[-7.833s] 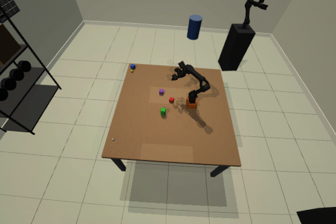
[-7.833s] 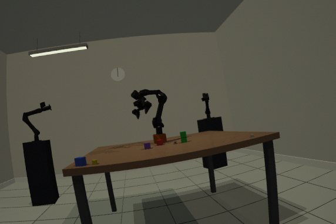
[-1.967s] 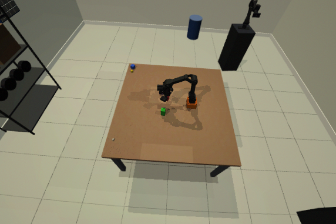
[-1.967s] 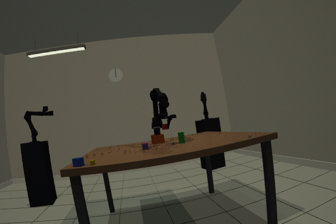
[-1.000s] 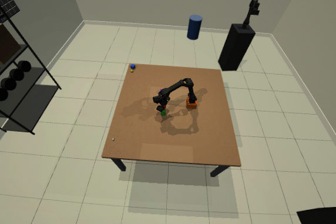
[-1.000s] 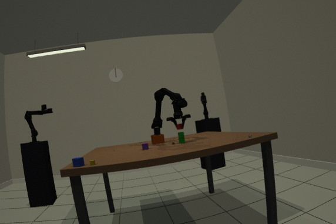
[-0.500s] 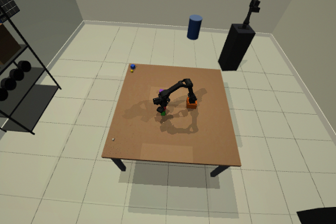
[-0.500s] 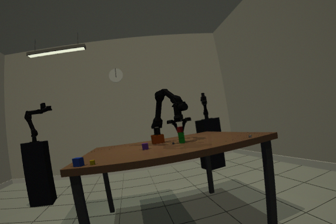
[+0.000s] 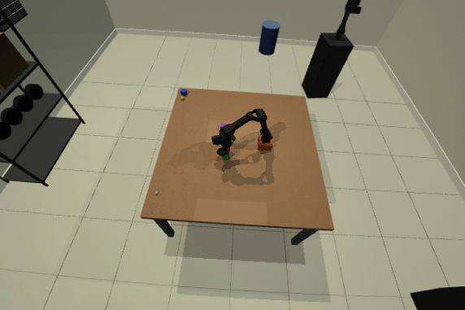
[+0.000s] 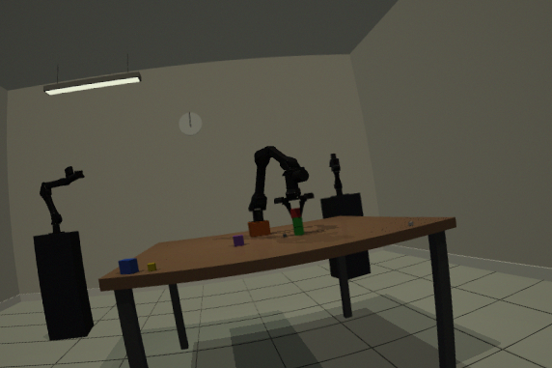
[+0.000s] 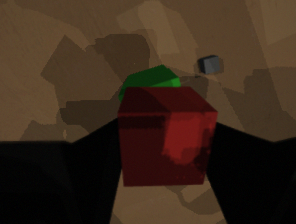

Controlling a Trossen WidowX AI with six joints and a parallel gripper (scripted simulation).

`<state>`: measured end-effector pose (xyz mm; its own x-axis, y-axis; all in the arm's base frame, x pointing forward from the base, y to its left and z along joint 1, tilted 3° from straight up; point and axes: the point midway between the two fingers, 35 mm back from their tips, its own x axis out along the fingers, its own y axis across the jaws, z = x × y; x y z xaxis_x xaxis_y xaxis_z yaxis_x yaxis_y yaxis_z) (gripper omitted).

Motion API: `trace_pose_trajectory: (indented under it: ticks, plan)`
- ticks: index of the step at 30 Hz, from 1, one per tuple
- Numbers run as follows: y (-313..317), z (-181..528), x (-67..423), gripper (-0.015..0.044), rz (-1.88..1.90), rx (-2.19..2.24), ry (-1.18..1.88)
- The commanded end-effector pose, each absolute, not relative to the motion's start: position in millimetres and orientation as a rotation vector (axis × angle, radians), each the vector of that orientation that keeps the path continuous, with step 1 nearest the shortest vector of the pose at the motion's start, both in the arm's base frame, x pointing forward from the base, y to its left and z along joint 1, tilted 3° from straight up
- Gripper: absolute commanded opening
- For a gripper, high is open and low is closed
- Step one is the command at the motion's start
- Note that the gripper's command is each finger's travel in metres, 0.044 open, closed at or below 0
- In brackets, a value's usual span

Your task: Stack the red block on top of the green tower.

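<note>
arm point(image 10: 262, 170): black, jointed links | base point(image 10: 259, 228): orange block | jaws: black, broad

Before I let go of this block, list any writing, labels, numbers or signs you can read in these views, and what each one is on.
No readable text in any view.
Wall clock: round face with hands only; any numerals are too small to make out.
Red block, held in the gripper, and green tower: plain faces, no labels.
Blue block, purple block, blue bin, shelf: no markings visible.
</note>
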<state>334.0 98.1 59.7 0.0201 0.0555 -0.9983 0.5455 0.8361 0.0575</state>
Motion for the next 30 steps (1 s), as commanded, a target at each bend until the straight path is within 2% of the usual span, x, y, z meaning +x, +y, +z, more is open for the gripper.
trace_pose_trajectory:
  ticks: [1,6,23,30]
  plan:
    - [98.7,59.3,334.2,0.0,-0.405,0.504,1.519]
    - [98.4,63.8,334.5,0.0,-0.405,0.504,1.519]
    - [98.1,59.9,334.1,0.044,-0.405,0.499,1.519]
    - [98.1,59.9,334.1,0.044,-0.405,0.499,1.519]
